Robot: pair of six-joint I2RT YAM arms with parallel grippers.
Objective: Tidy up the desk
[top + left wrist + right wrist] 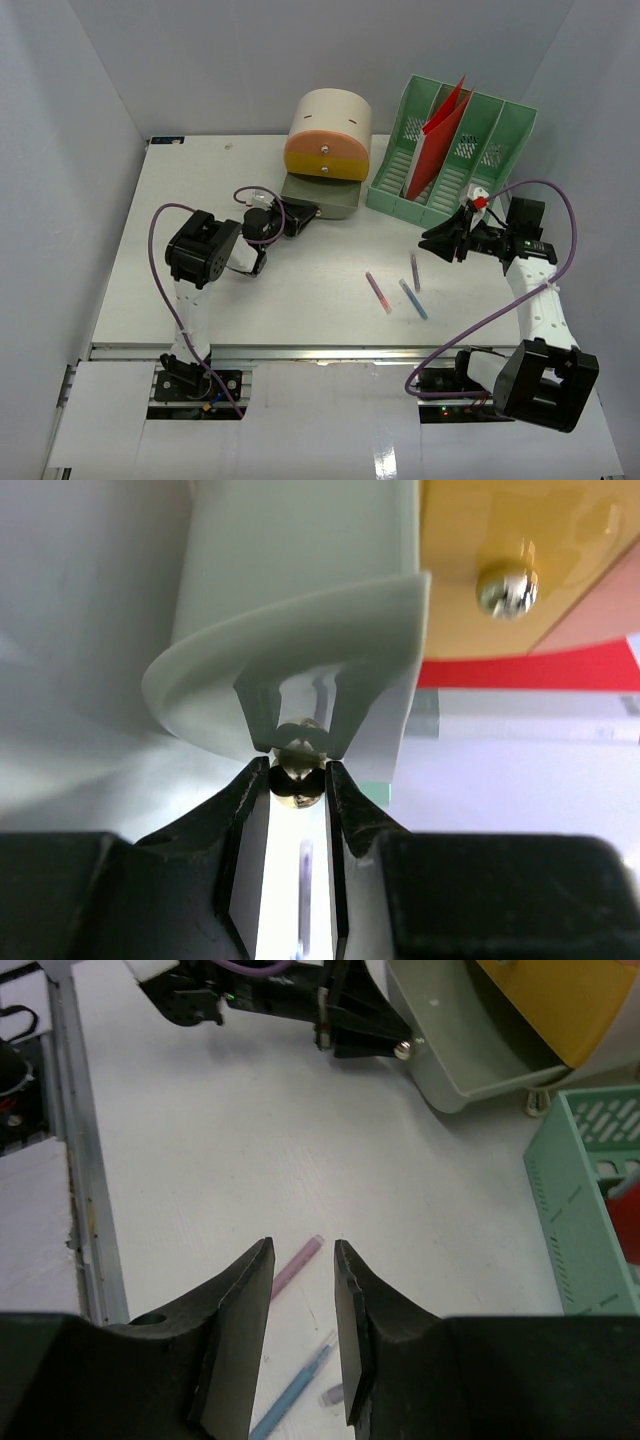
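Left gripper pinched the small shiny metal knob of the grey-green plastic drawer; a straight, level pull seemed wisest.

White desk, flat, metal rail along near edge. Bears cream round drawer unit at far centre, green slotted file rack just beside it to the right. Lying loose right of centre, near one another, not touching: pink pen, blue pen, dark purple pen
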